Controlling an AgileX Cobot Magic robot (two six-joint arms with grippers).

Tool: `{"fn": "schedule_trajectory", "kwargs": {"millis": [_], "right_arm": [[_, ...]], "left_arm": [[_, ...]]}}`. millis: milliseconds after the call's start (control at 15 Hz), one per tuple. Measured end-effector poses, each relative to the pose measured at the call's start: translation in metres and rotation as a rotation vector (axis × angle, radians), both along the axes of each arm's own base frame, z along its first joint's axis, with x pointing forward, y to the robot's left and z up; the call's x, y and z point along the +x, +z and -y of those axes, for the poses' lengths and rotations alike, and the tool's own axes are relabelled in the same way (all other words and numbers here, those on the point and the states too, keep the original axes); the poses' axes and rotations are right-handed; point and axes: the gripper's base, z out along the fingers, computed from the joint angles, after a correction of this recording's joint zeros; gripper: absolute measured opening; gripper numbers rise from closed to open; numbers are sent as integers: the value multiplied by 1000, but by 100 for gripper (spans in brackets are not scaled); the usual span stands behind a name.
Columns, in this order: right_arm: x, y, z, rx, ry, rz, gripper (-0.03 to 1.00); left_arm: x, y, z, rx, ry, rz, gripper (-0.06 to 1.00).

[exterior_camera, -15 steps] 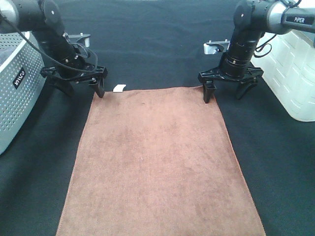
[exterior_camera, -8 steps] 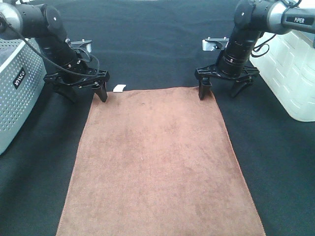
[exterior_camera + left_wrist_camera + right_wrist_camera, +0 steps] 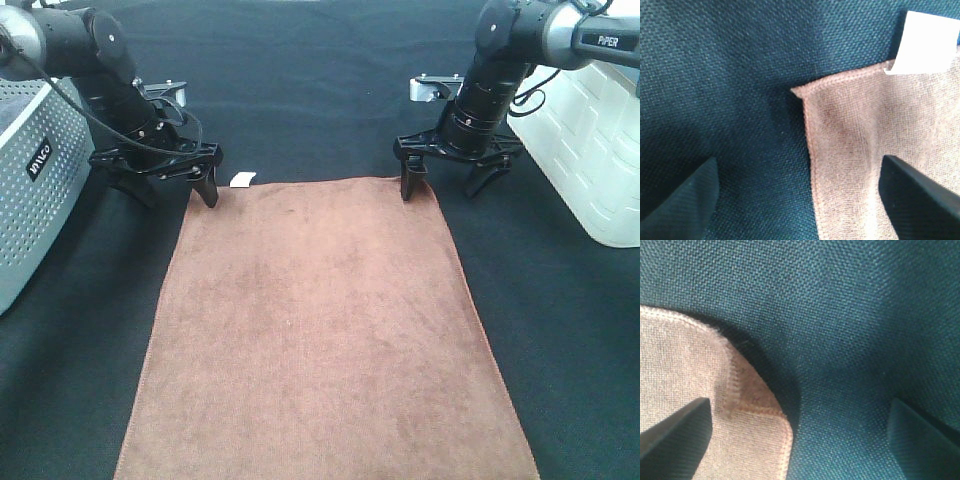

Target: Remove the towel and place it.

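- I see the towel (image 3: pixel 320 330) lying flat and spread open on the black table cover (image 3: pixel 320 90). It fills the centre and the lower part of the high camera's frame, and its near edge runs out of the frame at the bottom.
- The far edge of the towel lies across the middle of the upper half of the frame. A small white tag (image 3: pixel 242 179) sticks out from its upper left corner.
- The left gripper (image 3: pixel 170 190) is at the upper left of the frame, low over this corner. Its jaws stand wide and they hold nothing.
- In the left wrist camera the towel corner lies between the two fingers. One finger (image 3: pixel 920 200) is above the towel and the other is above the black cover.
- The right gripper (image 3: pixel 445 186) is at the upper right of the frame, low over the other far corner. Its jaws are also spread wide and hold nothing.
- In the right wrist camera this corner is a little curled, with its hem turned up. One finger (image 3: pixel 677 432) is over the towel and the other is over the cover.
- I cannot tell if any fingertip touches the towel.
- A grey basket with holes (image 3: pixel 35 190) stands at the left edge of the frame, and a white box (image 3: pixel 590 150) at the right edge. Both are apart from the towel.
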Motion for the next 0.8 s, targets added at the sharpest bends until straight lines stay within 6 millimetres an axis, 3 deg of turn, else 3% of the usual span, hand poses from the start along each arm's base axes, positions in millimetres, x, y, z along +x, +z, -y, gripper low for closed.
{"fn": "schedule_trajectory", "kwargs": {"millis": [467,800], "right_arm": [[3,0,-9,106,-43,19,85],[3,-3,-18,176,-70,15,72]], "left_arm": [[-1,1,9,-89,33,-15,81],[-5,-1,39,-131,7,3,70]]}}
